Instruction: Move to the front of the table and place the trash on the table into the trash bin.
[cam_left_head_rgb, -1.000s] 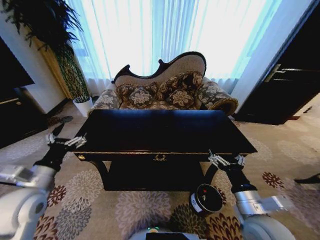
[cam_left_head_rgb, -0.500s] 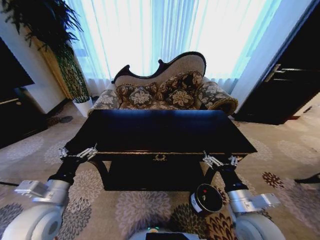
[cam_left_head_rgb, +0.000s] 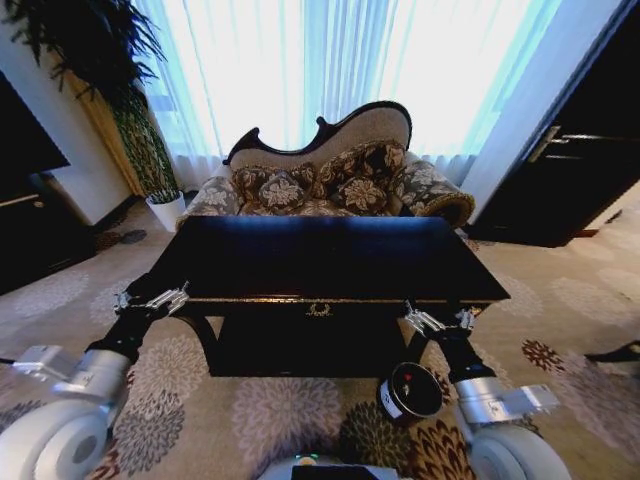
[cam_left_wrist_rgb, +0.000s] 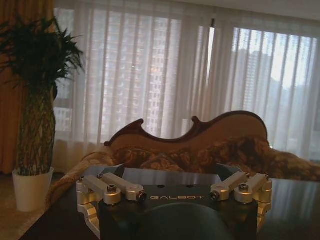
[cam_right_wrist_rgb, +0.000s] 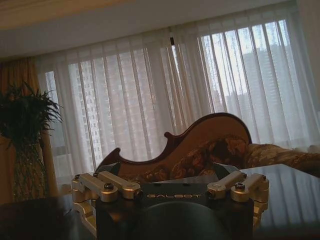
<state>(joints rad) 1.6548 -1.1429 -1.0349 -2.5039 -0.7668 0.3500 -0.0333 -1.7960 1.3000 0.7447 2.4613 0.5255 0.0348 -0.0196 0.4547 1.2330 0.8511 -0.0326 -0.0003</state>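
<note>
Table (cam_left_head_rgb: 320, 262) flanked by left end effector (cam_left_head_rgb: 150, 300) and right end effector (cam_left_head_rgb: 438, 322), both spread, empty.

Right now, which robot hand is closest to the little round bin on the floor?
The right gripper. The dark cylindrical trash bin sits on the carpet just below it, while the left gripper is across at the glossy dark table's near left corner.

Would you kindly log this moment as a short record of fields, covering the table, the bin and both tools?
table: table dead ahead, dark glossy top; no trash can be made out on it
trash bin: trash bin on the carpet by the table's near right corner, upright
left tool: left tool open, empty, at the table's near left corner
right tool: right tool open, empty, at the near right corner, above the bin
behind table: sofa
</note>
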